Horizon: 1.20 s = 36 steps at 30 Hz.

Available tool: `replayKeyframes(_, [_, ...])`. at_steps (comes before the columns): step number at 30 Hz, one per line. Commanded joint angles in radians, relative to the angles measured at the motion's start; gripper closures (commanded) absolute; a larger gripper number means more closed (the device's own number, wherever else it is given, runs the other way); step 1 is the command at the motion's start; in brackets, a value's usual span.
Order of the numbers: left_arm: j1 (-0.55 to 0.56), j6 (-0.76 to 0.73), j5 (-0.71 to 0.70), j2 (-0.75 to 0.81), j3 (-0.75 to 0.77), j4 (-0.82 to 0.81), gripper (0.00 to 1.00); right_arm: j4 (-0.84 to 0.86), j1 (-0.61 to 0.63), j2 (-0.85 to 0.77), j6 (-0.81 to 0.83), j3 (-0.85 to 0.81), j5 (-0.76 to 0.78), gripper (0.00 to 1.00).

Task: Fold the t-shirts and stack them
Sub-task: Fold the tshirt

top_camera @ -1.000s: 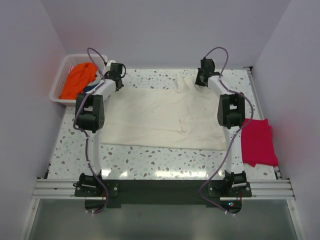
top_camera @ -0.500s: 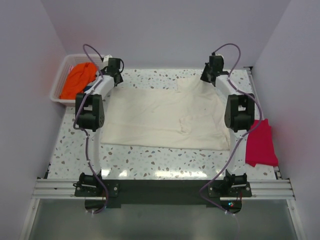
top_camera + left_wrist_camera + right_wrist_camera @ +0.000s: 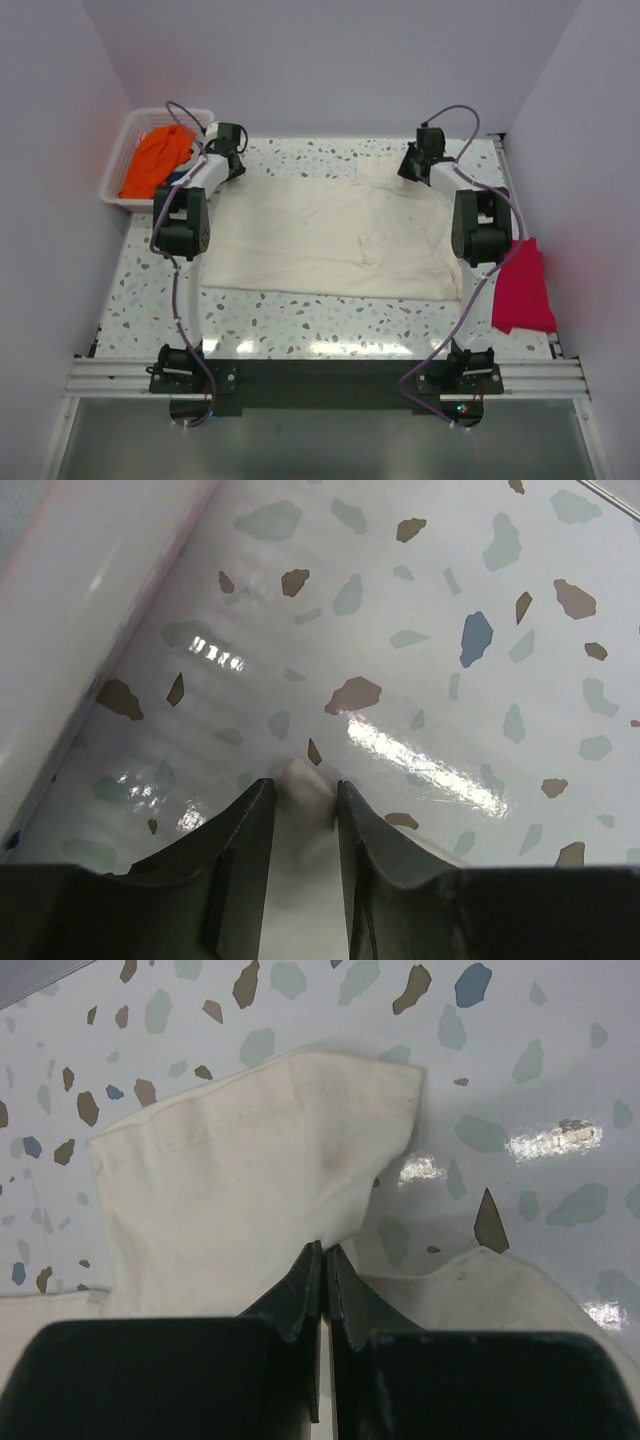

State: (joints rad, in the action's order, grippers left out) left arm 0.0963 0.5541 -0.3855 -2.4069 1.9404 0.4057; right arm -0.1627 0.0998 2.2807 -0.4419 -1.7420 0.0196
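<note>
Your right arm has shifted slightly outward since a second ago, but the cream cotton t-shirt (image 3: 330,235) is spread about as wide as before. The cream shirt lies spread across the middle of the speckled terrazzo table (image 3: 300,315), with both grippers at its far corners. Your left gripper (image 3: 305,790) has its fingers nearly together, pinching a small tuft of cream cloth; your right gripper (image 3: 322,1255) is closed tight on the fabric just below a sleeve. This looks like the spreading step, before any fold is made. Next you likely need to check that the cloth is taut and square, then either release or carry both far corners toward you for the first fold, keeping the two arms level. More work waits: an orange t-shirt (image 3: 160,155) sits in the white plastic basket (image 3: 113,172) at the far left.
</note>
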Motion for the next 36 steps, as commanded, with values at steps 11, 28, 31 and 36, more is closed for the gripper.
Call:
replayKeyframes(11, [-0.026, 0.055, 0.051, 0.063, -0.034, -0.018, 1.00, 0.088, -0.026, -0.144, -0.027, 0.039, -0.018, 1.00])
replayKeyframes(28, [-0.026, -0.006, 0.025, 0.262, -0.208, -0.054, 1.00, 0.107, -0.095, -0.483, -0.081, 0.341, -0.050, 1.00])
replayKeyframes(31, [-0.026, -0.003, 0.027, 0.311, -0.256, -0.068, 1.00, 0.109, -0.097, -0.567, -0.087, 0.433, -0.046, 1.00])
replayKeyframes(36, [-0.026, 0.017, 0.022, 0.419, -0.369, -0.091, 1.00, 0.074, -0.097, -0.699, -0.089, 0.545, -0.035, 1.00])
